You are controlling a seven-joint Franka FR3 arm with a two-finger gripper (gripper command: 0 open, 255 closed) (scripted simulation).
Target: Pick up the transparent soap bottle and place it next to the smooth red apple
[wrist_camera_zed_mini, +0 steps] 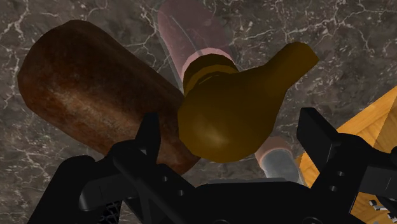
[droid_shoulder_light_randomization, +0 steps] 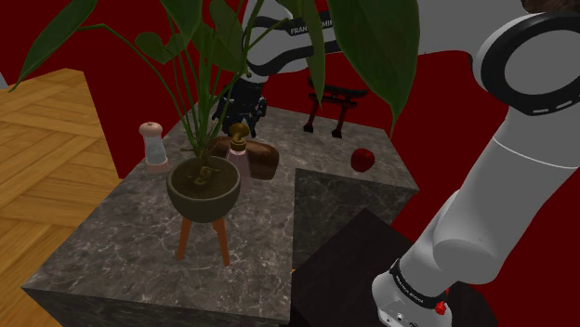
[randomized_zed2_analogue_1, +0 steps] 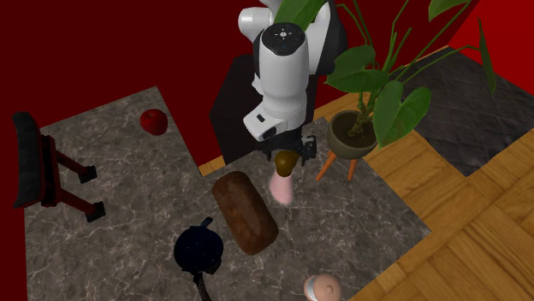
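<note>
Gripper (wrist_camera_zed_mini: pixel 230 124) hangs directly over the soap bottle (wrist_camera_zed_mini: pixel 229 105), with the fingers (wrist_camera_zed_mini: pixel 150 137) spread apart either side of its brownish pump head and apparently clear of it. I judge this as alignment for a top-down grasp, since the brown loaf (wrist_camera_zed_mini: pixel 89 95) lies just beside the bottle and the potted plant (droid_shoulder_light_randomization: pixel 203 186) stands near. The bottle stands on the marble bench (droid_shoulder_light_randomization: pixel 112 251), well apart from the red apple (droid_shoulder_light_randomization: pixel 362 160). The wrist view gives finger clearance around the pump; the second exterior view gives the open bench between bottle and apple, where the shoulder view has leaves across the gripper.
</note>
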